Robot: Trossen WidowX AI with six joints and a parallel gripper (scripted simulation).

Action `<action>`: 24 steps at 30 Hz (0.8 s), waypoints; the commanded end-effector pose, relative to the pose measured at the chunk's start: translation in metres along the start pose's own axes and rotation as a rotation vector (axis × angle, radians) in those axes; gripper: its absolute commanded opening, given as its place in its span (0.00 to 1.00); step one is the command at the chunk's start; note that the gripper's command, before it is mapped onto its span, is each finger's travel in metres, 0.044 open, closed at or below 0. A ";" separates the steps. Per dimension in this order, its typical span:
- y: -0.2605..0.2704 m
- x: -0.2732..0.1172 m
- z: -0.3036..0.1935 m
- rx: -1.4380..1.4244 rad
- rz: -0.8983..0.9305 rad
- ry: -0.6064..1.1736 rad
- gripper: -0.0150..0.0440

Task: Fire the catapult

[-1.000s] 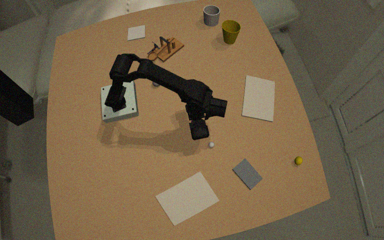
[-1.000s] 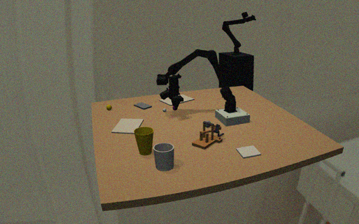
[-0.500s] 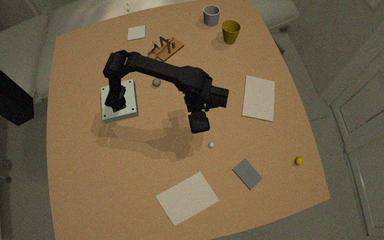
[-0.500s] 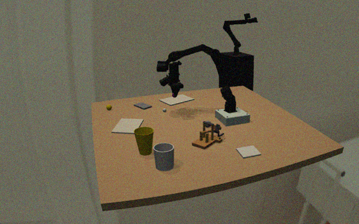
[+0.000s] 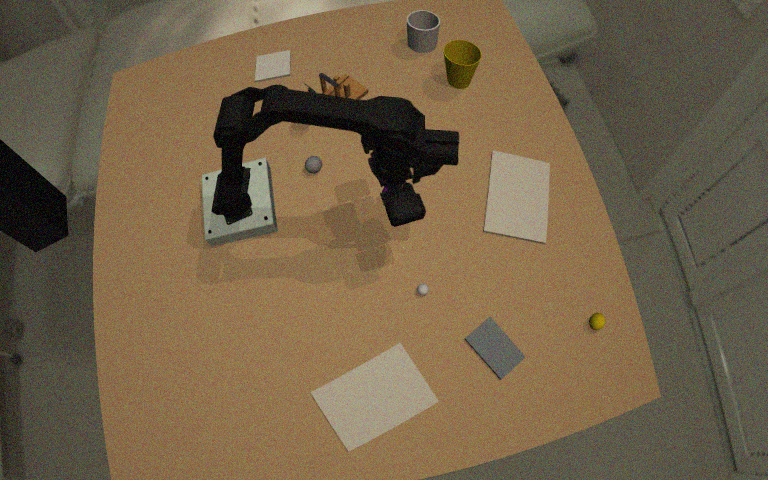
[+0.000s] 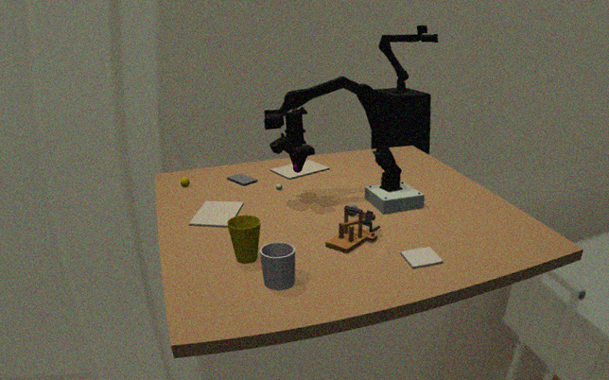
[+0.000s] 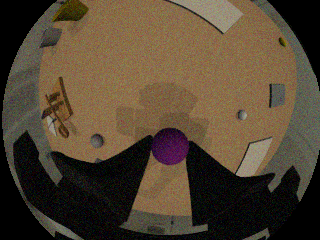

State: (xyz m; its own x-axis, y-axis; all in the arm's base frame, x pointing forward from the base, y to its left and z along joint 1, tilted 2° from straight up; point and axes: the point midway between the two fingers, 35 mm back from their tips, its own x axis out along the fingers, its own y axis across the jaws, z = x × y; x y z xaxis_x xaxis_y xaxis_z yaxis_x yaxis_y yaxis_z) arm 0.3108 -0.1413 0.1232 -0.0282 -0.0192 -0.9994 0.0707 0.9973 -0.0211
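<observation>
The claw (image 5: 389,187) (image 6: 298,169) (image 7: 170,143) pinches one purple ball (image 6: 295,167) (image 7: 170,146) above the desk (image 5: 254,339) (image 6: 328,292). One catapult (image 5: 352,88) (image 6: 346,240) (image 7: 62,100) and two cups, one yellow (image 5: 461,65) (image 6: 245,239) (image 7: 71,11), one whitish-grey mug (image 5: 423,31) (image 6: 279,265) (image 7: 51,37), stand toward the desk edge nearest the exterior view. No writing is readable.

The bench (image 5: 254,350) (image 6: 255,306) (image 7: 110,60) looks like smooth, matt wood. The catapult (image 5: 353,87) (image 6: 344,243) (image 7: 61,97) appears wooden too. The yellow cup (image 5: 461,67) (image 6: 245,240) (image 7: 71,11) looks like matt plastic.
</observation>
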 end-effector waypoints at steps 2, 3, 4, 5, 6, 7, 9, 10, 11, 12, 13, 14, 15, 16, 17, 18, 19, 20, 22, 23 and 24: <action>0.028 0.006 0.004 -0.034 0.017 0.029 0.25; 0.034 0.006 0.004 -0.043 0.019 0.033 0.25; 0.040 0.007 0.005 -0.051 0.020 0.038 0.25; 0.046 0.008 0.005 -0.059 0.022 0.043 0.25; 0.052 0.009 0.006 -0.068 0.023 0.048 0.25; 0.058 0.009 0.006 -0.076 0.025 0.053 0.25; 0.070 0.011 0.006 -0.093 0.027 0.063 0.25; 0.076 0.012 0.006 -0.101 0.028 0.068 0.25; 0.082 0.012 0.006 -0.110 0.029 0.073 0.25; 0.088 0.013 0.006 -0.118 0.029 0.078 0.25; 0.094 0.014 0.006 -0.126 0.030 0.083 0.25; 0.100 0.014 0.005 -0.135 0.030 0.089 0.25; 0.106 0.015 0.005 -0.142 0.031 0.093 0.25; 0.112 0.016 0.004 -0.150 0.031 0.098 0.25; 0.118 0.016 0.004 -0.158 0.031 0.103 0.25; 0.123 0.017 0.003 -0.166 0.031 0.108 0.25; 0.129 0.018 0.002 -0.173 0.031 0.113 0.25; 0.135 0.018 0.001 -0.181 0.031 0.118 0.25; 0.146 0.019 -0.001 -0.196 0.030 0.128 0.25; 0.152 0.020 -0.002 -0.204 0.030 0.133 0.25; 0.158 0.021 -0.003 -0.212 0.029 0.138 0.25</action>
State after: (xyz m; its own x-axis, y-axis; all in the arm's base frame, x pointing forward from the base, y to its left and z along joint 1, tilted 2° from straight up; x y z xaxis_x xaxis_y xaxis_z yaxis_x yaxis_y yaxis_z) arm 0.3216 0.0013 0.1033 -0.1433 0.0045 -0.9897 -0.1222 0.9923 0.0222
